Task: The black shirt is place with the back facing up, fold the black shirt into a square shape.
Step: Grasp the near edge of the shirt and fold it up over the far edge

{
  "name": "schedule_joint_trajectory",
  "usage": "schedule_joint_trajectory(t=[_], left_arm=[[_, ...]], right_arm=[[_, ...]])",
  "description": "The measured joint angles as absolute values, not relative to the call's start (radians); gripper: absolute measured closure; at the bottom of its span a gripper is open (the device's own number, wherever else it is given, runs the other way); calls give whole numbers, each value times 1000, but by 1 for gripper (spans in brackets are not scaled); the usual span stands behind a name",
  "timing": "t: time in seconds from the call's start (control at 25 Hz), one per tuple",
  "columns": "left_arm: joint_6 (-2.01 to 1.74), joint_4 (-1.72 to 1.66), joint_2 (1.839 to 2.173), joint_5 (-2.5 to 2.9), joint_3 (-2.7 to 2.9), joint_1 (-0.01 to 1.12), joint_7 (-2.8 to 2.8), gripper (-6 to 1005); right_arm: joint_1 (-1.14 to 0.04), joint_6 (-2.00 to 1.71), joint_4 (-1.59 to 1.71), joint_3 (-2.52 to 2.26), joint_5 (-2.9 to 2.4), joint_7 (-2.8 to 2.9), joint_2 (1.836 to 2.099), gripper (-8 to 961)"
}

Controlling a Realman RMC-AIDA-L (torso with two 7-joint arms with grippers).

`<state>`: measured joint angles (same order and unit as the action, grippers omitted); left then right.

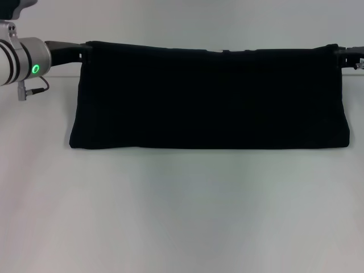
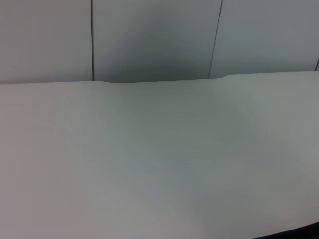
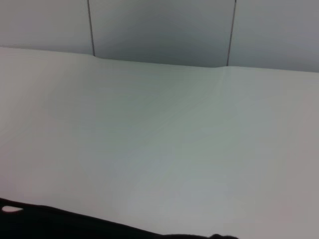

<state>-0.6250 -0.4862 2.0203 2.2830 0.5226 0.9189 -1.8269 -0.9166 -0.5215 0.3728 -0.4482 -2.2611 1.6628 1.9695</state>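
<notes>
Hanging between the two grippers, the black shirt (image 1: 210,96) is spanning the far half of the white table (image 1: 182,216) as one wide, dark, folded band, with its upper edge stretched taut from one gripper across to the other and its lower edge lying in a nearly straight line on the tabletop, nearer the robot. The left gripper (image 1: 85,52) is sitting at the shirt's upper corner on that arm's side, its black fingers meeting the cloth right at the corner, and they appear to be pinching the fabric, since the edge is running straight out from them. The white forearm behind it is showing a green ring light (image 1: 35,69) with a small cable looping beneath. The right gripper (image 1: 340,54) is sitting at the opposite upper corner, level with the left one, likewise appearing clamped on the cloth where the taut edge ends. Below each gripper the shirt's side edge is dropping toward the table, flaring slightly outward. In the left wrist view only a sliver of the black shirt (image 2: 299,234) is showing beside bare tabletop and a panelled wall (image 2: 149,40) beyond it. In the right wrist view the shirt (image 3: 60,224) is filling one edge as a dark strip against the same pale surface.
</notes>
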Motion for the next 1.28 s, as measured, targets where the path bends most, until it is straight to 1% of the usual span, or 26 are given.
schedule_joint_trajectory(t=[0.32,0.68,1.04,1.2,1.28], left_arm=[[-614,-486,2021,2282,525,919,-1823,961],[-576,-486,2042,2286,525,917,-1817,952],[-563,-486,2041,2282,520,918,-1830,943],[-524,-473,2042,2270,517,919,-1831,939],[-510,-464,2043,2269,517,921,-1832,871]], right_arm=[[-917,-518,372,-451,-2261,1663,1969,923],[-918,-520,363,-451,-2261,1663,1969,923],[-919,-526,363,-451,-2260,1663,1969,918],[-914,-541,371,-451,-2260,1663,1966,794],[-914,-548,376,-451,-2259,1663,1961,732]])
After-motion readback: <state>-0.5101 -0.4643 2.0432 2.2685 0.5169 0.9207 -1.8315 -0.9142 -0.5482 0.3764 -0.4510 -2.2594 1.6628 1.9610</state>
